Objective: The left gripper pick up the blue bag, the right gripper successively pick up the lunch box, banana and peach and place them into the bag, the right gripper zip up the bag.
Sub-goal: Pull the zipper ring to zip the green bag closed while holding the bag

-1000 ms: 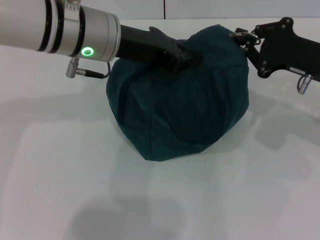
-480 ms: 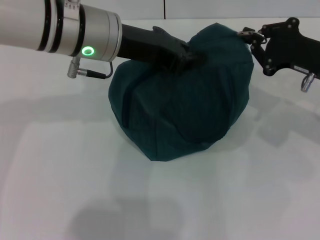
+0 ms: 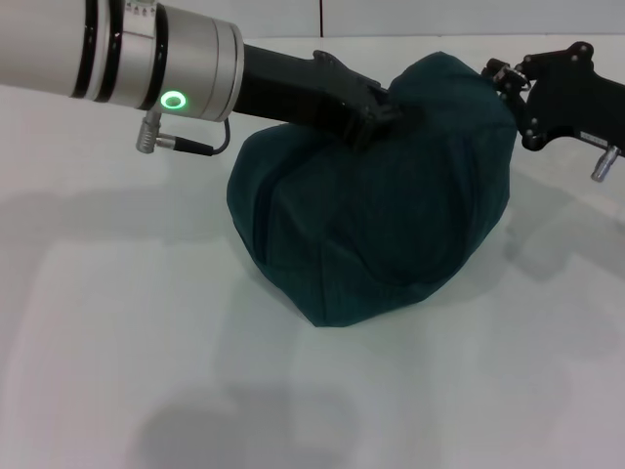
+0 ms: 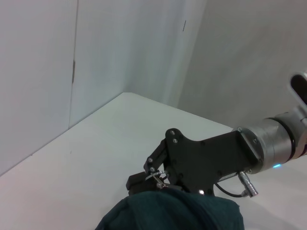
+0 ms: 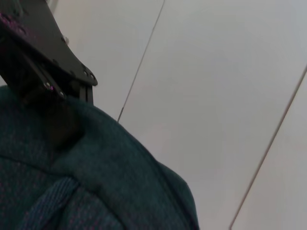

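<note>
**A:** We start with the table (image 3: 117, 322), pale and broad, and on it the blue bag (image 3: 371, 215), bulging and rounded, its base resting near the middle. We see no lunch box, banana or peach outside it, so we judge they sit inside.

**B:** Agreed. Our left gripper (image 3: 383, 112) reaches across from the left and is clenched on the bag's upper fabric. We think that grip holds the top taut so the zip can run.

**A:** And our right gripper (image 3: 503, 76) sits at the bag's upper right edge, touching it. From the left wrist view its tips meet the fabric beside a small silver ring (image 4: 160, 175), likely the zip pull.

**B:** Whether those tips are clamped on the pull, we cannot tell. We judge the zipping is under way or nearly finished.
</note>
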{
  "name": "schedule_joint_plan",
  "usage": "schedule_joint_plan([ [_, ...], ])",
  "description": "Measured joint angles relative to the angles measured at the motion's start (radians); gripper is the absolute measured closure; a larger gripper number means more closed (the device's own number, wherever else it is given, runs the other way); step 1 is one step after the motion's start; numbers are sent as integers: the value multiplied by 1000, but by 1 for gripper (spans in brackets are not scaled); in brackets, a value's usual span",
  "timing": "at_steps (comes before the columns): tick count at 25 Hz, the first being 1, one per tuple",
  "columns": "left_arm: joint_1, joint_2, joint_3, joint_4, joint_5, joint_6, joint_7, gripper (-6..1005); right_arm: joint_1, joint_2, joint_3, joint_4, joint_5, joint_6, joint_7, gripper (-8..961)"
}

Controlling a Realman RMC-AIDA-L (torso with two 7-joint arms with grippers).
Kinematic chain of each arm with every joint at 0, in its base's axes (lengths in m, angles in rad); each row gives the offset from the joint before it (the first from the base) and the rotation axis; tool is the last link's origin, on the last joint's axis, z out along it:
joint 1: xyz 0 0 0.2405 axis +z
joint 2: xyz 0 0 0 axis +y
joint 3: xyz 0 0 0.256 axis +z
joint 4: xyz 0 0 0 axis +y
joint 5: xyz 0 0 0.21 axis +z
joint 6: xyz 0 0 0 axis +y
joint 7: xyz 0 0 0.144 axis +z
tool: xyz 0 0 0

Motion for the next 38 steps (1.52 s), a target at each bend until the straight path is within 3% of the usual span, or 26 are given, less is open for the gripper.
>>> schedule_joint_plan([
  [38,14,-3,-14,-9,-4,-9,-8,954,-9,-4,-4,87,-2,5,-15,873],
])
